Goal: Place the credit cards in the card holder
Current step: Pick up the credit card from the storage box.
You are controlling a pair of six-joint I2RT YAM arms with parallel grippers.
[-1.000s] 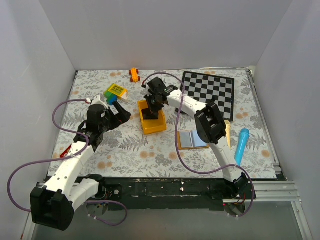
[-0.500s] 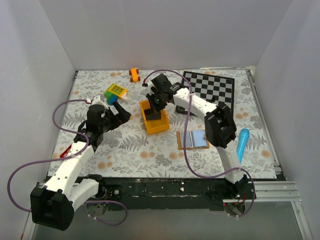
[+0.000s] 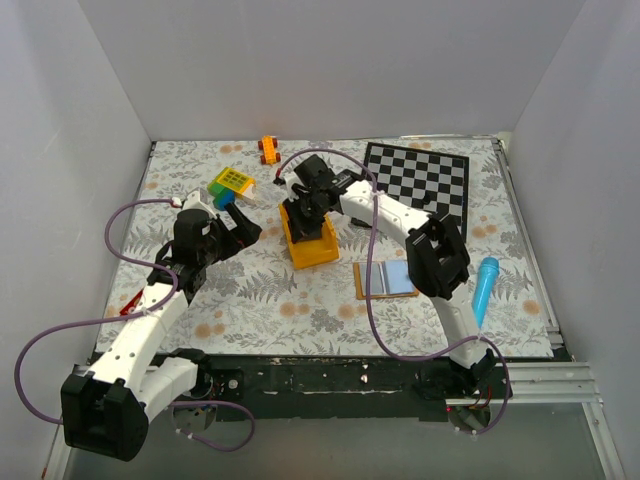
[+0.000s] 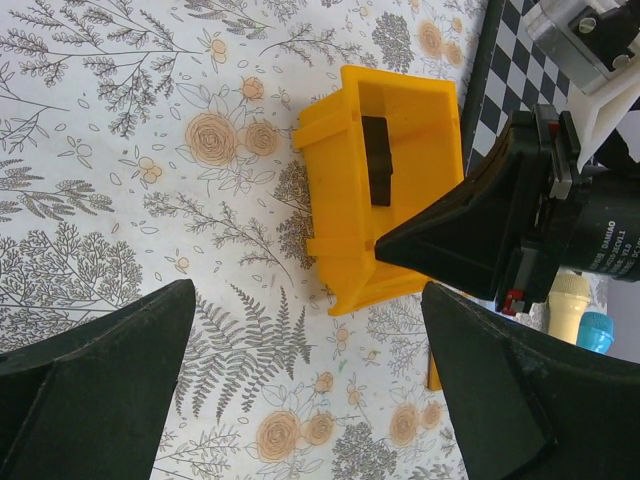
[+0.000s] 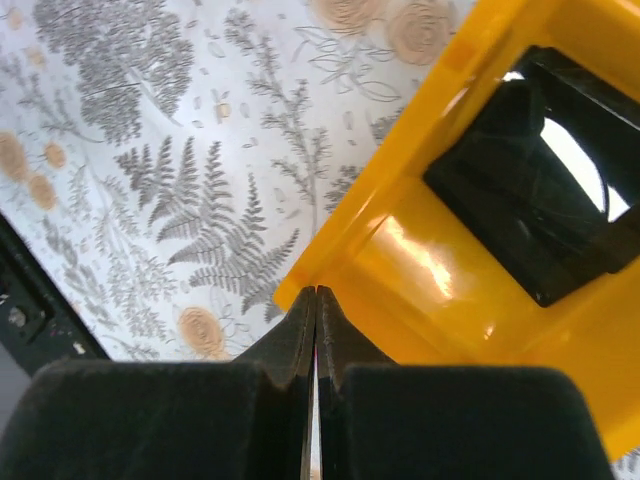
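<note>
Retrieving the credit cards point(image 5: 490, 200) from the yellow bin point(image 5: 420, 255) is judged in hand; they lie just beyond the right gripper point(image 5: 316, 295), whose jaws are pressed together, empty. The jaws must be parted next to take one card.

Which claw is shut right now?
The right claw, closed tight at a corner of the yellow bin; the left claw stands wide open beside it.

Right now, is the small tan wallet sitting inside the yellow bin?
No, the card holder lies open and flat outside the yellow bin, apart from it and to its right in the top view.
</note>
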